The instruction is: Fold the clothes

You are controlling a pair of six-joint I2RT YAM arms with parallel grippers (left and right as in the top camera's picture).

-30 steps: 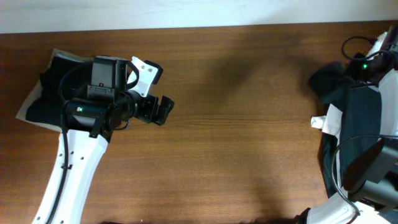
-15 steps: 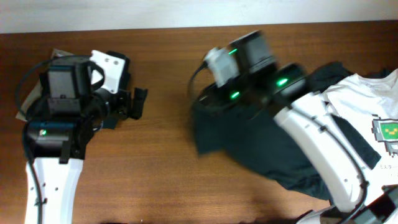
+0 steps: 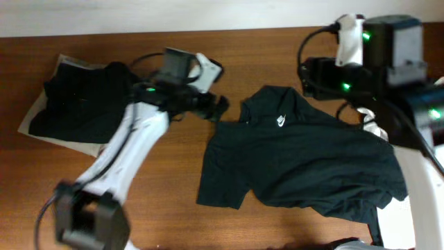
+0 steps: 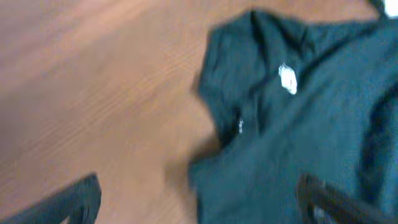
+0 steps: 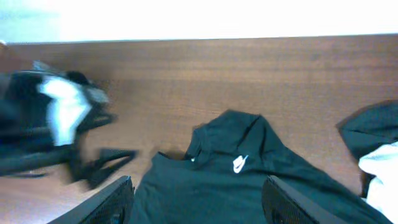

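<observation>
A black short-sleeved T-shirt [image 3: 298,167] with a small white swoosh [image 3: 281,119] lies rumpled, chest up, on the wooden table, collar toward the left. My left gripper [image 3: 220,107] hovers open just left of the collar. In the left wrist view the shirt [image 4: 298,124] fills the right half and the left gripper [image 4: 199,208] holds nothing. My right gripper [image 3: 310,80] hangs open beyond the shirt. In the right wrist view the right gripper [image 5: 199,205] spans the shirt [image 5: 217,186] from above, apart from it.
A folded black shirt [image 3: 76,104] rests on a light cloth [image 3: 28,121] at the far left. A white garment [image 3: 368,132] peeks out under the right arm. The left arm [image 5: 62,124] shows in the right wrist view. The table's far edge [image 3: 222,31] meets a white wall.
The right arm has dragged the black shirt from the right pile to the middle, opened its jaws and pulled back to the upper right. The left arm has swung right, up to the collar.
</observation>
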